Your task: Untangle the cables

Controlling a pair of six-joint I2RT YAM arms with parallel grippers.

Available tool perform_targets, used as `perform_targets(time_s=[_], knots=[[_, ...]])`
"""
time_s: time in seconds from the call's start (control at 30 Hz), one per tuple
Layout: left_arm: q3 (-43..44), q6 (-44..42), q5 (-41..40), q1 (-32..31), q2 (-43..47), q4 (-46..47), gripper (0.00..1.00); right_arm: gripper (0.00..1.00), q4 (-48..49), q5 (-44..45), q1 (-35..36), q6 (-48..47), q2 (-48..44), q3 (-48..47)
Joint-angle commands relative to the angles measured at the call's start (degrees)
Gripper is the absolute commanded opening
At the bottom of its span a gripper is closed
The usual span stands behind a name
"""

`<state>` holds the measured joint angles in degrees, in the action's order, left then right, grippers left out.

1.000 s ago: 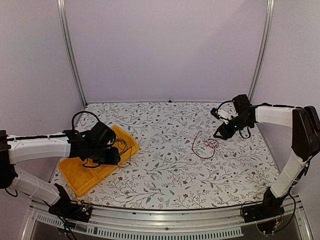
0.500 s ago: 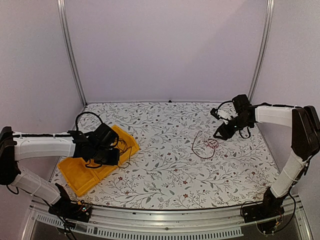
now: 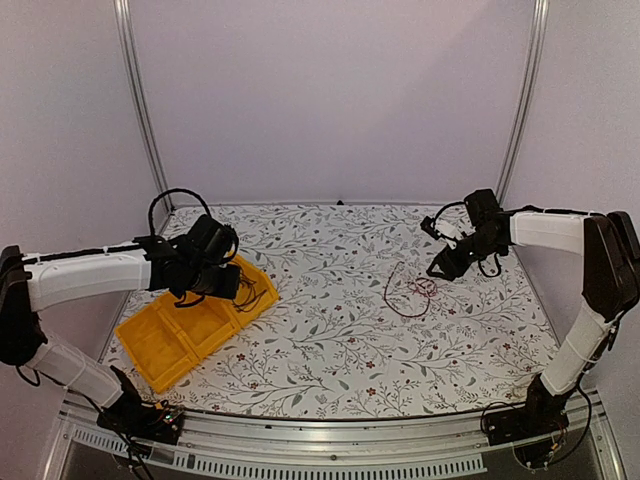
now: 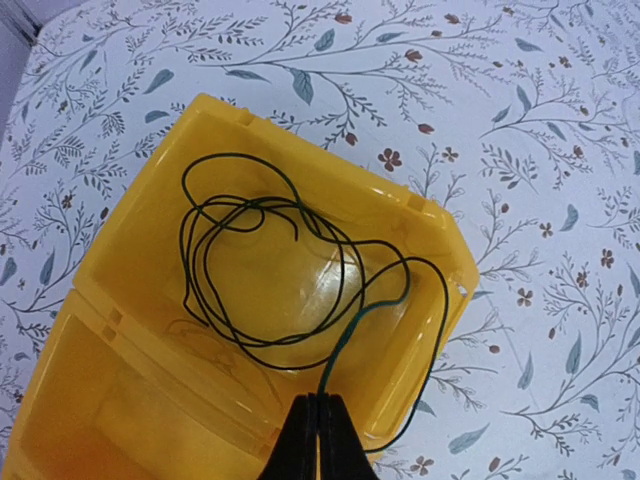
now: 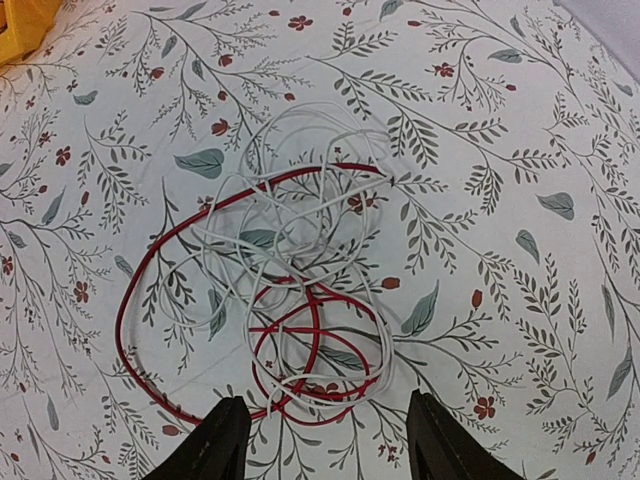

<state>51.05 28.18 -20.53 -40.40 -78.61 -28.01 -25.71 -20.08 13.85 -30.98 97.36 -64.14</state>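
My left gripper (image 4: 320, 398) is shut on a thin black cable (image 4: 262, 290) whose loops hang into the far compartment of a yellow bin (image 4: 140, 400), with one strand trailing over the bin's right rim. In the top view the left gripper (image 3: 232, 292) is above the bin (image 3: 160, 345). A red cable (image 5: 150, 290) and a whitish cable (image 5: 300, 170) lie tangled on the floral table. My right gripper (image 5: 320, 425) is open just above them. In the top view the right gripper (image 3: 440, 268) is right of this tangle (image 3: 410, 290).
The yellow bin has three compartments and sits at the table's left near edge. A corner of it shows in the right wrist view (image 5: 20, 20). Metal frame posts (image 3: 140, 110) stand at the back corners.
My left arm has risen and moved toward the back with the black cable in its jaws. The right arm and the red and white tangle have not moved.
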Motion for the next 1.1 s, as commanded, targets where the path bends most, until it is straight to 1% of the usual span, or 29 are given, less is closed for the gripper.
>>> perform_targets(time_s=[0.0,0.17,0.33,0.4,0.53,0.57,0.63,0.77,0.8,0.83,0.87,0.9,0.97,1.07], knots=[[2.3,-6.9,-4.6,3.4,-3.4,0.5,0.00,0.58,-0.4,-0.4,-0.3,-0.6,0.5,-1.2],[3.3,-10.0,-7.9,5.7,-7.6,1.6,0.00,0.58,-0.4,-0.2,-0.3,-0.7,0.3,-1.2],[3.9,-12.0,-8.6,7.9,-9.6,6.0,0.00,0.58,-0.4,-0.2,-0.3,-0.8,0.6,-1.2],[4.3,-13.5,-7.7,8.5,-10.9,7.9,0.00,0.58,-0.4,-0.3,-0.3,-0.9,0.9,-1.2],[6.3,-13.9,-4.5,8.8,-14.2,6.3,0.00,0.58,-0.4,-0.3,-0.3,-0.8,1.0,-1.2],[6.5,-13.7,-3.8,8.8,-14.7,5.6,0.01,0.58,-0.5,-0.3,-0.3,-0.8,0.9,-1.2],[6.5,-13.3,-3.1,8.8,-14.9,4.6,0.06,0.58,-0.4,-0.3,-0.3,-0.9,0.9,-1.2],[6.9,-12.0,-2.5,8.8,-13.2,1.5,0.26,0.58,-0.5,-0.8,-0.3,-1.1,1.3,-1.2],[7.0,-11.9,-2.1,8.8,-12.3,0.8,0.36,0.58,-0.6,-1.0,-0.3,-1.2,1.5,-1.3],[7.3,-12.1,-1.7,8.8,-11.0,0.0,0.49,0.58,-1.0,-1.2,-0.3,-1.1,1.8,-1.5],[8.0,-12.3,-1.6,8.8,-9.8,-1.0,0.89,0.58,-1.3,-1.4,-0.3,-1.1,2.0,-1.9],[9.1,-12.5,-2.4,8.8,-8.4,-2.6,0.98,0.58,-1.6,-1.8,-0.3,-1.1,2.3,-2.0],[11.7,-13.4,-4.6,8.7,-6.1,-6.0,1.00,0.58,-1.9,-2.4,-0.3,-1.1,2.6,-2.3],[15.3,-17.7,-6.2,8.7,-3.5,-8.4,1.00,0.58,-1.5,-2.5,-0.2,-0.8,2.4,-2.2]])
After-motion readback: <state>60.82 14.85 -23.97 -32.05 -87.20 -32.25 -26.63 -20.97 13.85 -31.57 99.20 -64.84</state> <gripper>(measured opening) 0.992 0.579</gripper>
